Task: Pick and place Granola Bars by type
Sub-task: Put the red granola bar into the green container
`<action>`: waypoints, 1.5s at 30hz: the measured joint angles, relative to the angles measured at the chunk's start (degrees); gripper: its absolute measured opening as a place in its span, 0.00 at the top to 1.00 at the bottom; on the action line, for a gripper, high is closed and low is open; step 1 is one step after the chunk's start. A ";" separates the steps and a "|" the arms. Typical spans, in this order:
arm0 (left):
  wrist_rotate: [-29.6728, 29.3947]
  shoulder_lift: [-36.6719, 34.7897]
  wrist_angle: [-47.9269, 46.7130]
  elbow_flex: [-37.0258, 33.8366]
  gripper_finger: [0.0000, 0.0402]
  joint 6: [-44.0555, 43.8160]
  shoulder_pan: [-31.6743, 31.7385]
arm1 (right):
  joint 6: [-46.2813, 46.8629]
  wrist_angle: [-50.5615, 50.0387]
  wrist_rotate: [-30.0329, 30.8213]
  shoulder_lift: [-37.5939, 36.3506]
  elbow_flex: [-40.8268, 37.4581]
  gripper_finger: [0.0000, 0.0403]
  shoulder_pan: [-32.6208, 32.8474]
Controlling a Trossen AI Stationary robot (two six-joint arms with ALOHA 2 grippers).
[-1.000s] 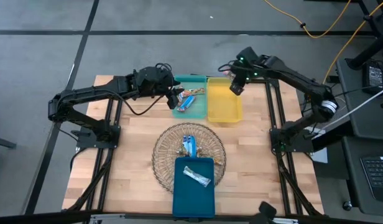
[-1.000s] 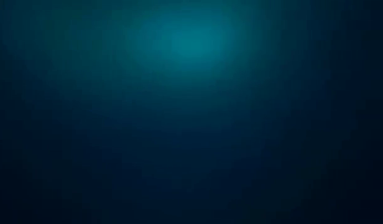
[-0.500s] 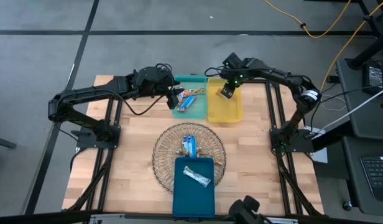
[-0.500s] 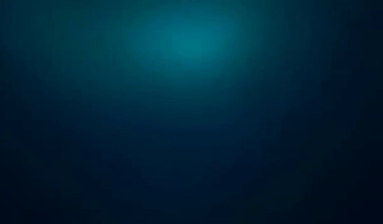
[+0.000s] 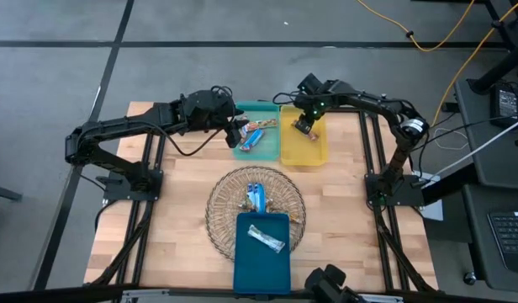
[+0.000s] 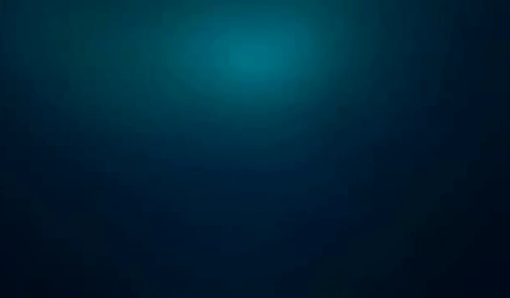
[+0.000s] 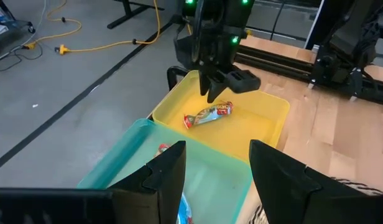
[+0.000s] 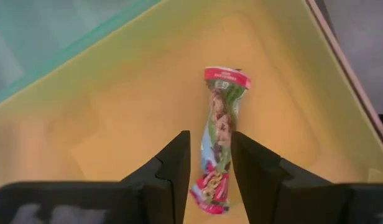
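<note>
The right gripper (image 5: 303,125) is positioned over the far part of the yellow tray (image 5: 316,152), its fingers (image 8: 173,165) closed on a red-and-green granola bar (image 8: 218,130) (the wrapper is seen pinched between the two dark pads in the right wrist view). In the left wrist view the same bar (image 7: 207,115) is shown low inside the yellow tray (image 7: 266,121), directly under the right gripper (image 7: 211,93); whether it touches the tray floor cannot be told.

The left gripper (image 5: 235,133) is held over the near-left edge of the green tray (image 5: 269,151), its fingers (image 7: 163,171) apart with nothing between them. Several granola bars (image 5: 254,135) with blue and red-orange wrappers are seen lying in the green tray, just beside this gripper.

Nearer the front of the table (image 5: 175,210), blue bars (image 5: 256,198) are contained in the round wire basket (image 5: 221,206). A dark blue tray (image 5: 259,265) is laid overlapping the basket's front rim, and one silvery-white bar (image 5: 266,238) is lying in it at a slant.

The low view is dark throughout, and nothing is distinguished in it.
</note>
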 joint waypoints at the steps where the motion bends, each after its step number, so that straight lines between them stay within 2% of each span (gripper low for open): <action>1: 0.00 0.00 -0.33 0.00 0.58 0.01 0.00 | 0.05 -0.35 -0.94 -0.33 0.00 0.71 0.12; 4: 0.93 0.00 -2.37 0.00 0.58 0.05 0.02 | 0.17 -2.42 -1.87 -1.57 0.00 0.71 1.25; 9: 7.33 0.02 -6.47 0.00 0.58 1.52 -0.12 | -0.17 -5.70 -1.85 -5.32 0.00 0.71 4.28; 15: 15.20 0.26 -10.00 0.00 0.58 10.72 -3.14 | 2.73 -6.04 -0.60 -12.30 0.00 0.71 8.07; 20: 15.90 2.54 -10.99 -0.04 0.58 16.67 -7.11 | 5.81 -6.17 3.01 -19.56 0.00 0.71 11.27; 25: 16.20 7.68 -13.09 -0.04 0.57 20.03 -10.35 | 7.26 -6.41 7.61 -26.82 0.00 0.71 15.38; 30: 16.17 13.44 -13.86 -0.07 0.54 23.69 -12.93 | 9.35 -6.98 8.03 -32.10 0.00 0.71 18.74; 36: 19.47 18.84 -14.26 -0.07 0.49 24.70 -14.52 | 10.80 -11.02 6.57 -35.68 0.00 0.71 22.99; 42: 19.58 22.61 -15.79 -0.04 0.44 29.09 -15.55 | 14.67 -13.70 6.53 -36.89 0.00 0.71 27.21; 45: 19.67 24.53 -16.13 -0.04 0.43 30.34 -15.98 | 17.00 -14.80 6.61 -36.89 0.00 0.67 29.35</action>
